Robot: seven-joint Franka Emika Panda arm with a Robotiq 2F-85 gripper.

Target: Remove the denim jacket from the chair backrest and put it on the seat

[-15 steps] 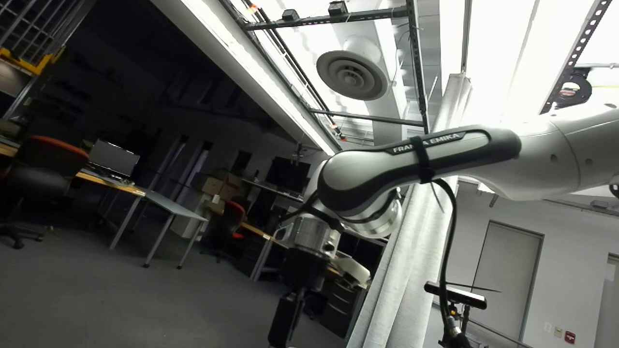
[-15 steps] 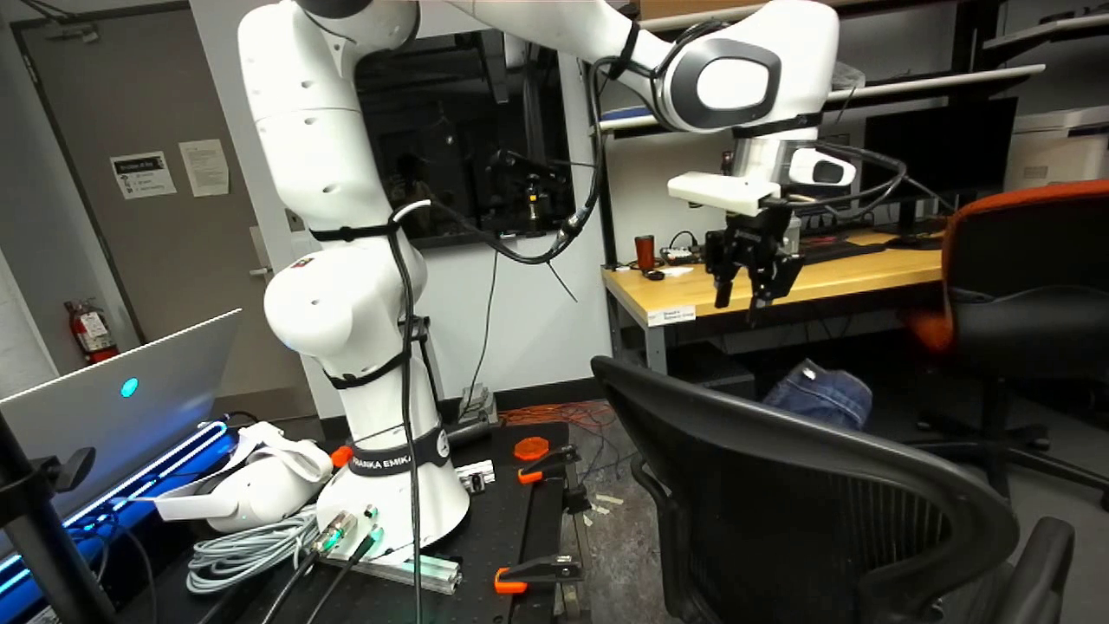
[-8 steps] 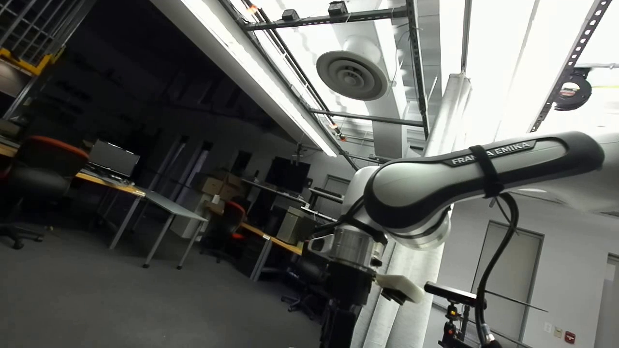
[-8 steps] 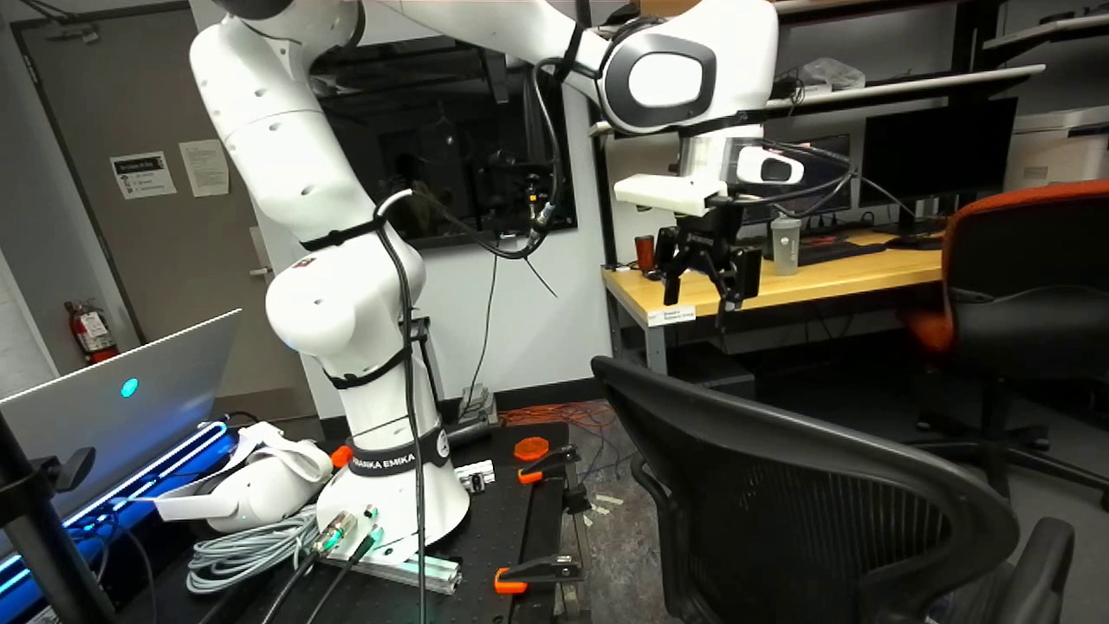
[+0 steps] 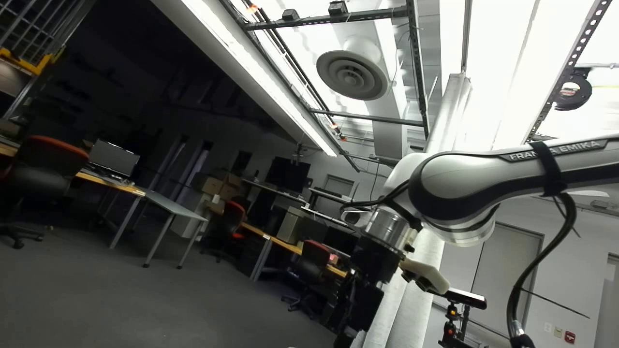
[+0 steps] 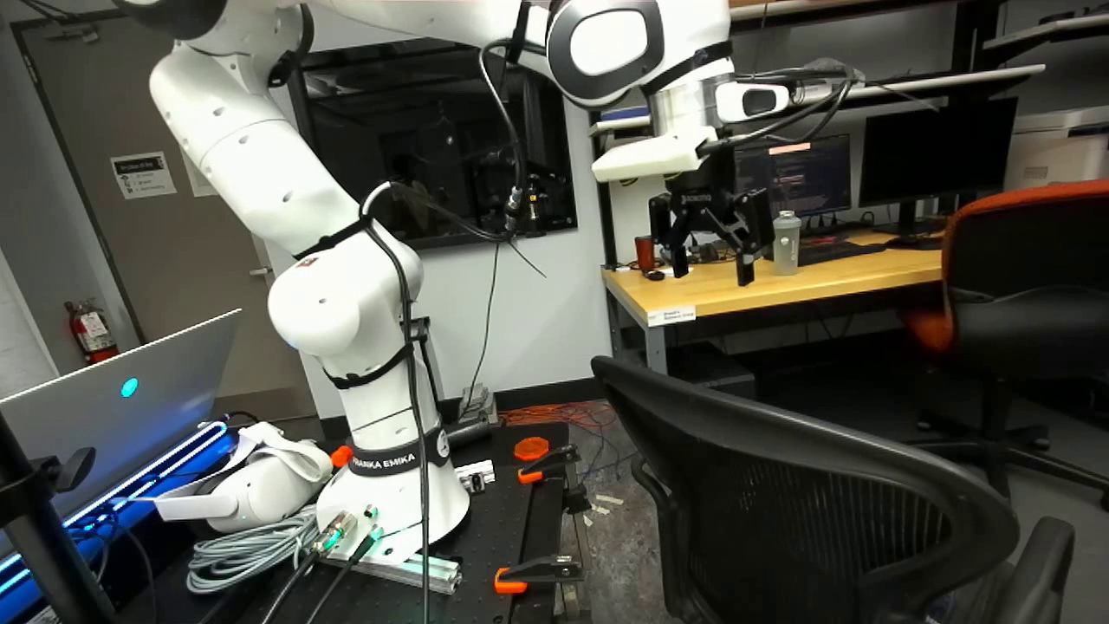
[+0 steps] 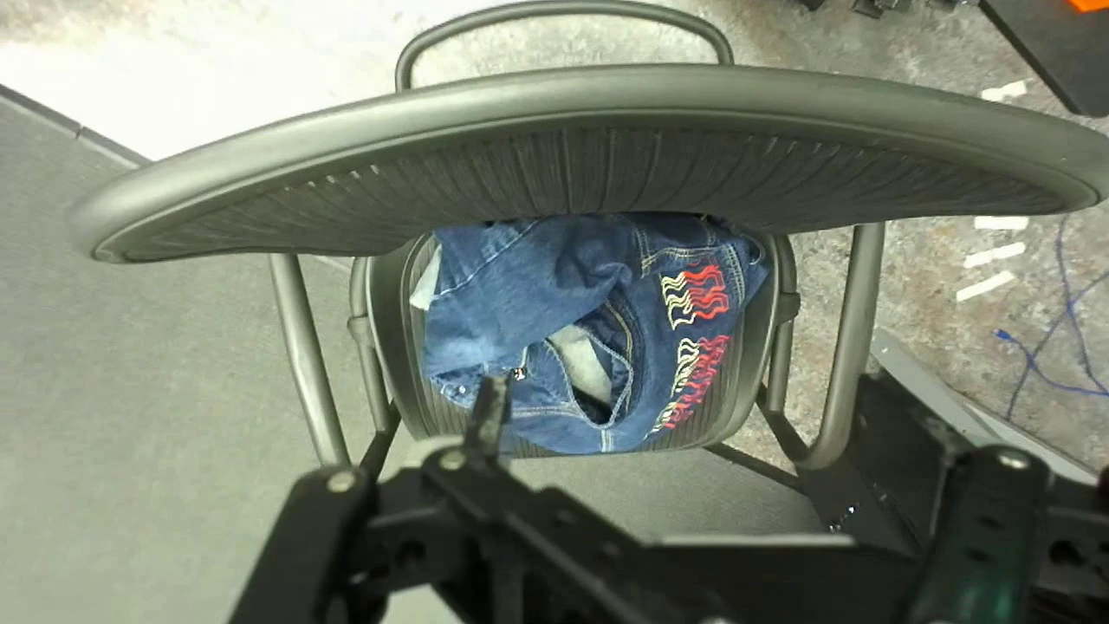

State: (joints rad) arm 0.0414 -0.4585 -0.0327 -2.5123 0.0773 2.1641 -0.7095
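Fingers (image 6: pixel 745 270) lifted, wide and empty, while the denim jacket (image 7: pixel 563 290) sank behind the backrest (image 6: pixel 788 503) and lay bunched on the chair seat (image 7: pixel 726 390), beyond the chair-side edge of the black tabletop (image 6: pixel 498 520), so placing looked done.

mid-frame in my wrist view i see a blue denim jacket (image 7: pixel 563 290) with pale stitching and wavy red and cream motifs; in an exterior view, right of centre, my gripper (image 6: pixel 712 267) is black.
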